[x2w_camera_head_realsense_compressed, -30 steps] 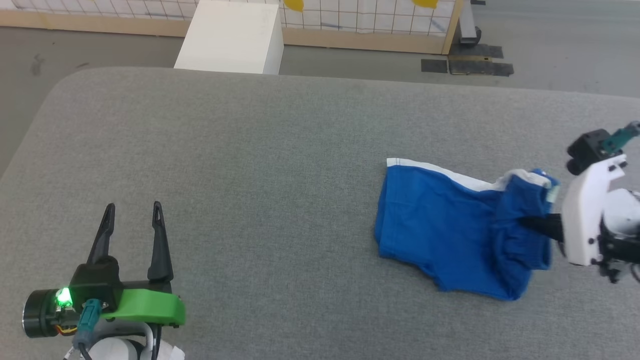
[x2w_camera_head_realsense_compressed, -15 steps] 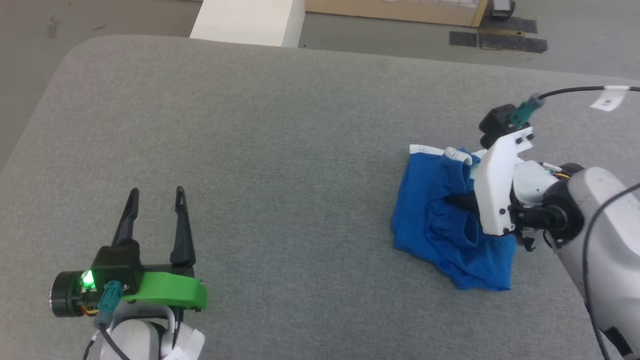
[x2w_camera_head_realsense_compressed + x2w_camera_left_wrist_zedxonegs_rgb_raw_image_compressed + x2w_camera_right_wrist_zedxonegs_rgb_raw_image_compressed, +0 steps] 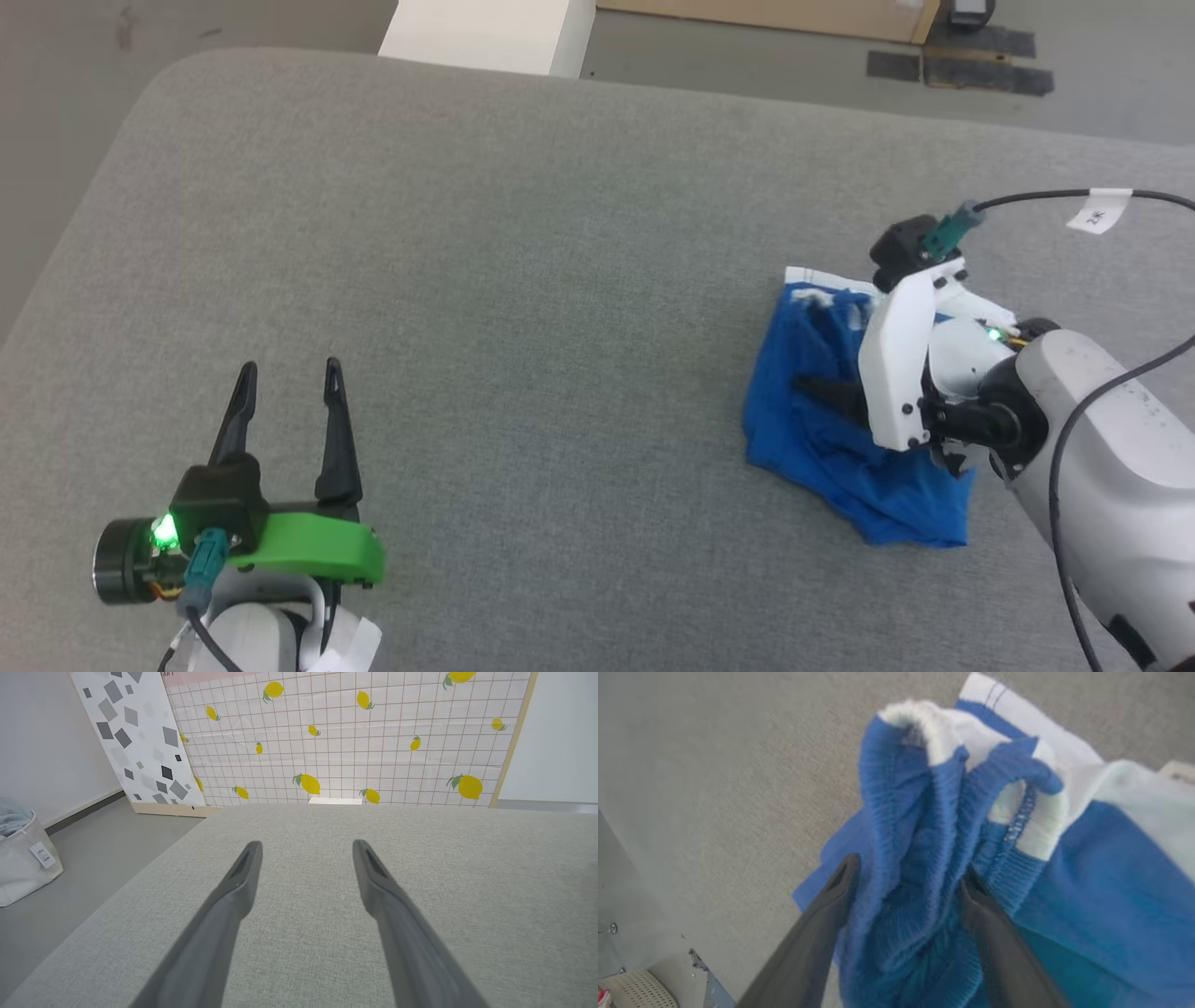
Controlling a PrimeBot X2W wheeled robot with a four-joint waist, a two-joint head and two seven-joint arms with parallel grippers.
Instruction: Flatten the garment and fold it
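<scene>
Right claw (image 3: 908,877), fingers spread, straddles bunched folds of the blue garment (image 3: 1101,896) without pinching them. The rest lies heaped directly beneath and ahead of it on the grey surface (image 3: 560,280). Left claw (image 3: 285,378), also spread and empty, sits well apart.

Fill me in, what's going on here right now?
The right gripper is at the bright royal-blue thin fabric shorts with white trim on the grey cloth-covered surface. Its two dark fingers stand apart, with the bunched elastic waistband between them. The shorts lie crumpled in a heap, not flat. The left gripper hovers open and empty, well off to the left.
</scene>
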